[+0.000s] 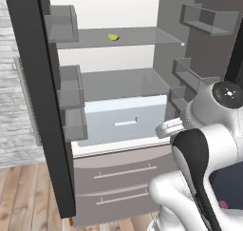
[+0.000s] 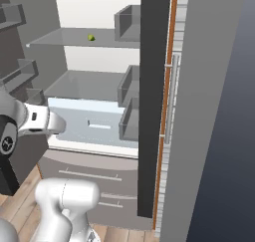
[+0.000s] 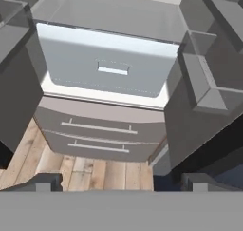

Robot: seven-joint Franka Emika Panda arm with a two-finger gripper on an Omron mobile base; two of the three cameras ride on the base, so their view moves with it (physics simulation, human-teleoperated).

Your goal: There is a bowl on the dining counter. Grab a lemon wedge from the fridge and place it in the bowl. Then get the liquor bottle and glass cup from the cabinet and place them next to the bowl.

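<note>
The fridge (image 1: 142,78) stands open in front of me. A small yellow-green lemon wedge (image 1: 113,36) lies on its top glass shelf (image 1: 147,35); from the right base view the lemon wedge (image 2: 91,37) sits toward the shelf's middle. My gripper (image 3: 122,181) is open with nothing between its fingertips (image 3: 47,180). It hangs low in front of the fridge, facing the white crisper drawer (image 3: 109,63), well below the lemon's shelf. The bowl, liquor bottle, glass cup and cabinet are out of view.
The open left door (image 1: 33,82) carries grey bins (image 1: 71,87); the right door (image 2: 152,111) carries bins (image 2: 130,86) too. Two grey freezer drawers (image 3: 95,130) with handles sit under the crisper. Wooden floor (image 3: 85,170) lies below.
</note>
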